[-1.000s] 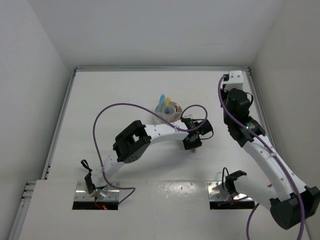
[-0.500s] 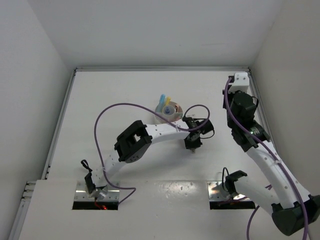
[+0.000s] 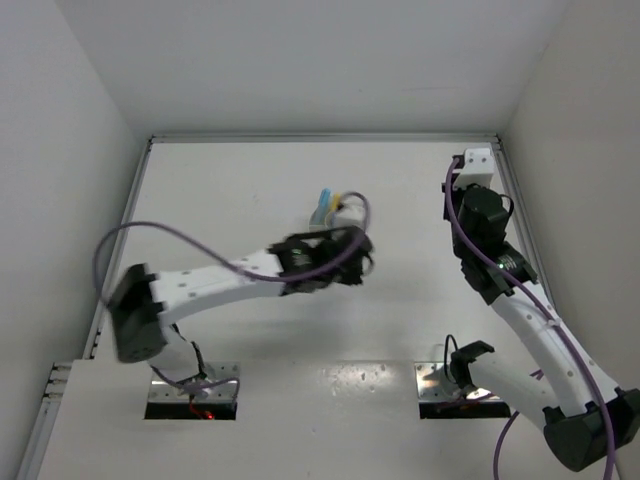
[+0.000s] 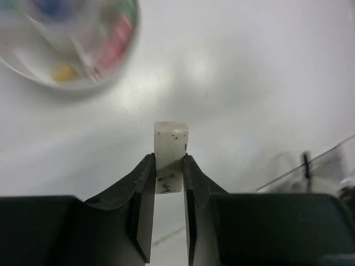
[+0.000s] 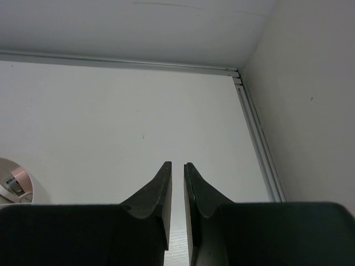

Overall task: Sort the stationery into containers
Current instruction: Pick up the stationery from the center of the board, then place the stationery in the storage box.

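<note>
The left pincer (image 4: 169, 165), made of smooth black plastic, is clamped on a small off-white rectangular eraser block (image 4: 171, 138). The block is matte and flecked with dark specks. Its lower part is gripped between the two flat jaws, and its squared top stands out past the fingertips. Beyond it the smooth white desk (image 4: 260, 77) is seen with a soft sheen. Farther on, at the upper left, the round white plastic desk organiser (image 4: 105, 77) is blurred. Pink, yellow, blue and green shapes are seen inside, but their compartments cannot be told. From above, a light blue marker (image 3: 321, 205) and a yellow marker (image 3: 336, 199) are seen standing up from it.

The right pincer (image 5: 177, 166) has tapered dark fingers drawn together to a thin slit, and nothing is held between them. Beyond it the desk runs to a grey metal rail (image 5: 138, 64) at the foot of the wall.
</note>
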Action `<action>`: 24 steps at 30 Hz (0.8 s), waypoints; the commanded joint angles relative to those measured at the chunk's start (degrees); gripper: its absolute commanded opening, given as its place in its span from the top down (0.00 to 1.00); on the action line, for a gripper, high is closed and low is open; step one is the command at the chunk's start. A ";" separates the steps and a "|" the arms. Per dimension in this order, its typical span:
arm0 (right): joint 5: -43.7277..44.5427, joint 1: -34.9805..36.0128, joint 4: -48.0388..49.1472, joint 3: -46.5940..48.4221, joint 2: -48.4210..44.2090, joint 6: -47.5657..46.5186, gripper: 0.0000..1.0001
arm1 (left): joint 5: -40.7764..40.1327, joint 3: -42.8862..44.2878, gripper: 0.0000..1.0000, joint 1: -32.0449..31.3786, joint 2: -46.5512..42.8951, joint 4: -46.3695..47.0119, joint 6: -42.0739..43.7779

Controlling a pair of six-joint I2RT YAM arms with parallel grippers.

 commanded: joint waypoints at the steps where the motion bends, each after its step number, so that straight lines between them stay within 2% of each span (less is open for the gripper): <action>1: -0.63 -0.21 2.24 -0.52 0.39 0.79 0.86 | 2.05 -12.92 1.00 10.27 -17.55 21.62 9.57; 2: -0.63 -0.21 2.24 -0.52 0.39 0.79 0.86 | 2.06 -17.22 1.00 12.64 -20.02 21.67 8.44; 3: -1.24 -0.21 2.85 -0.52 0.39 0.79 0.86 | 2.07 -18.57 1.00 17.02 -21.96 22.28 8.43; 4: -1.25 -0.21 2.86 -1.04 0.92 0.27 0.86 | 0.50 -19.45 1.00 18.80 -24.41 21.42 7.13; 6: -1.77 -0.21 2.86 -1.05 0.92 0.26 0.86 | -3.10 -20.69 1.00 21.62 -25.14 20.89 5.72; 9: -1.77 -0.21 2.86 -1.05 2.15 0.26 0.87 | -1.72 -19.21 1.00 24.97 -23.74 20.88 3.43; 13: -1.77 -0.21 2.86 -1.05 2.68 0.26 0.87 | 2.40 -17.44 1.00 27.60 -19.26 20.88 -2.71; 17: -1.25 -0.21 3.38 -1.58 2.68 0.26 0.87 | 8.64 -15.34 1.00 31.47 -12.76 15.29 -17.02; 18: -1.25 -0.21 3.38 -1.58 2.68 -0.26 0.87 | 13.27 -14.72 1.00 32.17 -11.36 15.26 -17.75; 22: -1.25 -0.21 3.91 -1.58 2.68 -0.27 0.87 | 21.28 -16.29 1.00 33.32 -6.87 20.34 -21.27; 24: -1.25 -0.21 3.91 -2.10 2.68 -0.27 0.87 | 22.63 -16.30 1.00 33.32 -6.07 23.50 -21.97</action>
